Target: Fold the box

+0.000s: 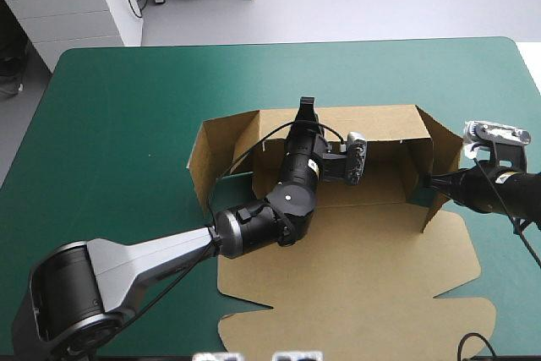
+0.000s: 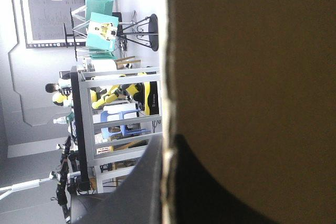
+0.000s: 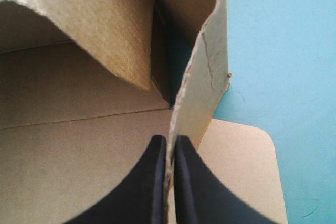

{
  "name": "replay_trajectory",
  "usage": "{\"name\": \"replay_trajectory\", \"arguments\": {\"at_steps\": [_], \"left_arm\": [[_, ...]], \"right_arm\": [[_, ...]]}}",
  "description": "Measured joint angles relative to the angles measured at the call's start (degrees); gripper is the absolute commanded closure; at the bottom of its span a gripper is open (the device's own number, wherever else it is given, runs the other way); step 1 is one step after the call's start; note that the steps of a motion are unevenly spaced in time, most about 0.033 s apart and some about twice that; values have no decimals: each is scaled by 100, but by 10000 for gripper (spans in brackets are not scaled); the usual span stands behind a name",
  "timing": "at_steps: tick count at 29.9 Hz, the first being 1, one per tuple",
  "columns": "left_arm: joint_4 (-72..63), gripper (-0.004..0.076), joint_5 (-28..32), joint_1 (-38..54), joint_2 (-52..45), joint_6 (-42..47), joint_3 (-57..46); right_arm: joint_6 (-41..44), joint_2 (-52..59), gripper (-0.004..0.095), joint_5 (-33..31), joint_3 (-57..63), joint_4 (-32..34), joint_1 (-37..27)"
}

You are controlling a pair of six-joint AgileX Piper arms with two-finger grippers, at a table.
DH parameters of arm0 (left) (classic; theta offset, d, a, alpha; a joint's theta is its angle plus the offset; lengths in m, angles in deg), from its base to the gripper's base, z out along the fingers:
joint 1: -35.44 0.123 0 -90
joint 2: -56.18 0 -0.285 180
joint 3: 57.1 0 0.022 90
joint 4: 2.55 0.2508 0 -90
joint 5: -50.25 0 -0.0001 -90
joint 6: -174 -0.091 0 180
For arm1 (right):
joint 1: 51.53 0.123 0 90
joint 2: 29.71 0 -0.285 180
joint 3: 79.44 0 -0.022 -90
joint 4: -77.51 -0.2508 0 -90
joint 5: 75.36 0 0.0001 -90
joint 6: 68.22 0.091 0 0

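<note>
We see the brown cut-board box (image 1: pixel 380 276) lying right of the middle of the teal-green cover (image 1: pixel 118 124). Its far and side walls are raised, and its broad lid panel lies flat toward the near edge. Our left gripper (image 1: pixel 306 109) is clenched on the far wall's top edge, with the board between its black fingers (image 2: pixel 149 187). Our right gripper (image 1: pixel 427 180) pinches the right wall's edge in the same way. Wide bare cover lies left of the box and beyond it; to its right there is only a narrow strip.
</note>
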Motion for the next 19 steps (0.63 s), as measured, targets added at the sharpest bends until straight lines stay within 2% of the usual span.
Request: {"name": "replay_trajectory", "arguments": {"at_steps": [9, 11, 16, 19], "left_arm": [[0, 731, -7, 0, 0, 0, -2], [0, 731, -7, 0, 0, 0, -2], [-7, 731, -17, 0, 0, 0, -2], [-7, 731, 45, 0, 0, 0, -2]], "right_arm": [[-78, 0, 910, 0, 0, 0, 0], [-110, 0, 857, -29, 0, 0, 0], [-364, 6, 580, -291, -5, -174, -7], [-812, 123, 505, -786, 24, -441, -7]]}}
